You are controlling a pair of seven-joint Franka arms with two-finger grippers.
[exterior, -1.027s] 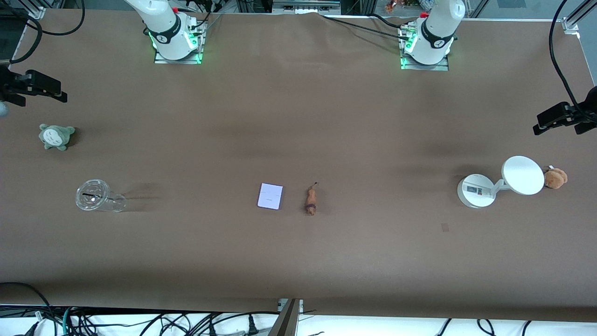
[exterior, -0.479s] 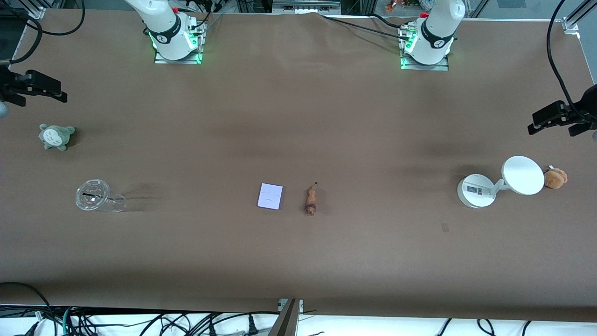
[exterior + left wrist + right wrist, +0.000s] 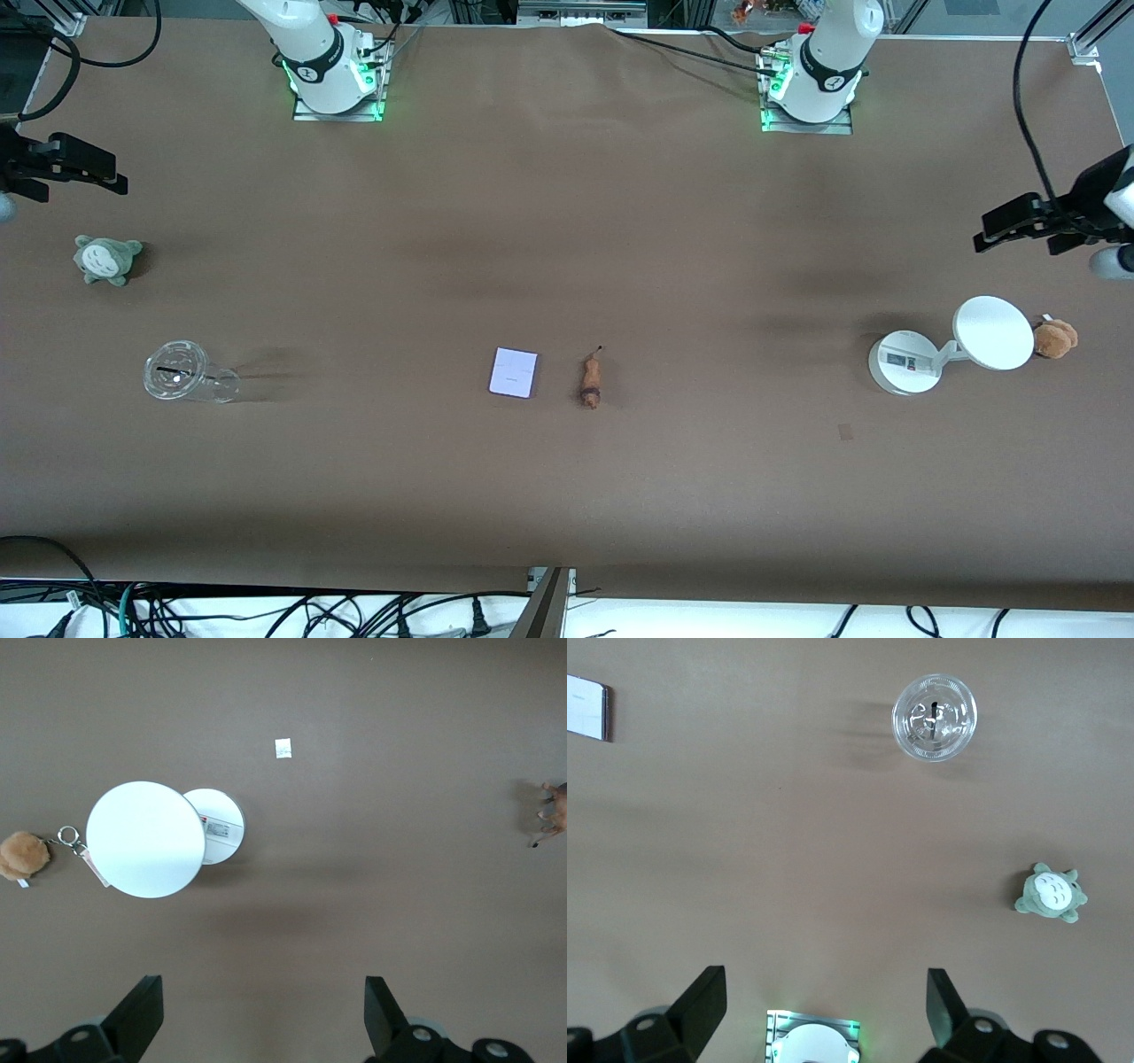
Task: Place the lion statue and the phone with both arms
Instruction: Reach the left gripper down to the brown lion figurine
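The phone [image 3: 513, 372] lies flat on the brown counter [image 3: 567, 221] near its middle, somewhat closer to the front-camera edge than to the edge where the arm bases stand. The lion statue [image 3: 591, 379] lies just beside it, toward the left arm's end, apart from it, with its thin tail pointing toward the bases' edge.

The left hand [image 3: 1032, 228] hangs in the air over the left arm's end of the counter, its fingers [image 3: 142, 1014] spread wide and holding nothing. Below it stand a white stand [image 3: 904, 361] with a round disc [image 3: 993, 332], and a small brown plush toy [image 3: 1055, 338] near the disc's rim, closest to that end edge.

The right hand [image 3: 66, 168] hangs over the right arm's end of the counter, fingers [image 3: 700, 1001] also spread and empty. Near that end edge sit a grey-green plush toy [image 3: 107, 259] and, closer to the front camera, a clear plastic cup [image 3: 189, 376] standing upright.
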